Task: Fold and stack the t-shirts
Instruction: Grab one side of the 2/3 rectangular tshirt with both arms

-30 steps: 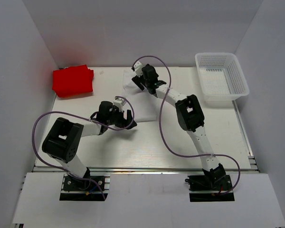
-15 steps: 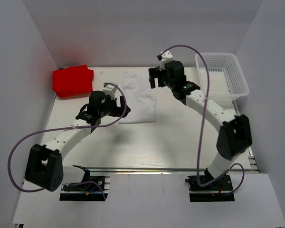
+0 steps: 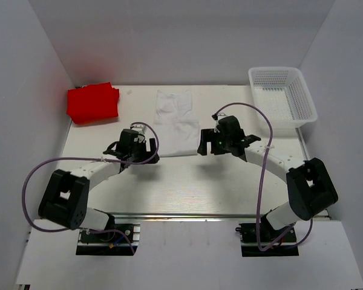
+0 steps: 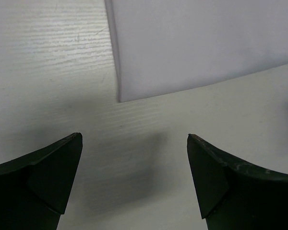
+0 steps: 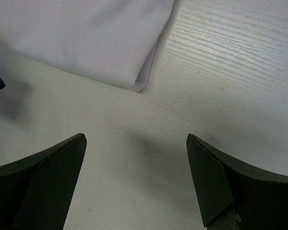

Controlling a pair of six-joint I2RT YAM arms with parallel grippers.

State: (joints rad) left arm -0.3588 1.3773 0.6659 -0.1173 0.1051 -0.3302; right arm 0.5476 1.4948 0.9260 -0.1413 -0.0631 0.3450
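The white t-shirt (image 3: 176, 121) lies folded in a long strip in the middle of the table. Its near left corner shows in the left wrist view (image 4: 192, 43), its near right corner in the right wrist view (image 5: 86, 38). My left gripper (image 3: 146, 153) is open and empty, low over the table just short of the near left corner. My right gripper (image 3: 207, 146) is open and empty just short of the near right corner. The red t-shirt (image 3: 93, 103) lies folded at the back left.
A white mesh basket (image 3: 282, 99) stands at the back right. White walls close in the table on the left, back and right. The table's front edge (image 3: 181, 215) runs just ahead of the arm bases.
The right gripper has come toward me from the far half of the shirt to its near right corner. The white shirt still lies as a long flat strip.
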